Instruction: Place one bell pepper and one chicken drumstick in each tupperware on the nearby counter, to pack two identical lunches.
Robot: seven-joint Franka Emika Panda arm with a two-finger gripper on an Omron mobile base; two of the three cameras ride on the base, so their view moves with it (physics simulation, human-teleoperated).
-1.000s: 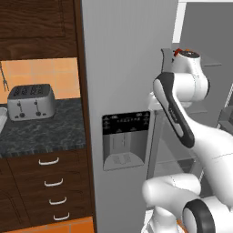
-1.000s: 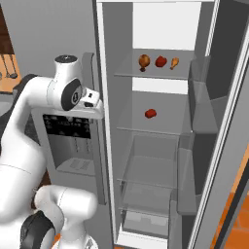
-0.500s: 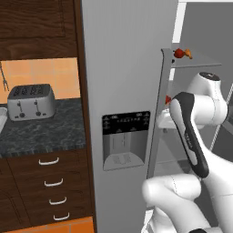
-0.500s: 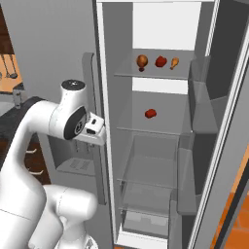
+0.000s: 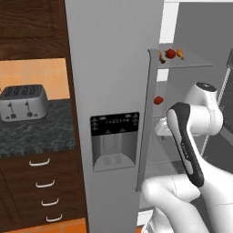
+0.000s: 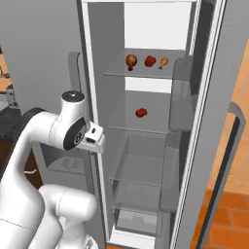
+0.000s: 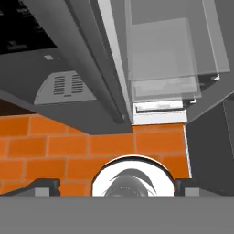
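My fingers (image 7: 114,186) were spread wide and empty beside the open fridge door because both bell peppers (image 6: 150,61) and drumsticks (image 6: 131,61) sat on fridge shelves, none on the surface (image 5: 32,134).

White robot arm bent at the elbow, wrist pointing downward, its end effector (image 7: 116,186) spread wide and empty.

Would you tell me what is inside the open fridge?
Top shelf: two drumsticks flanking a bell pepper. Next shelf: another pepper. Lower drawers look empty; their depths are hidden.
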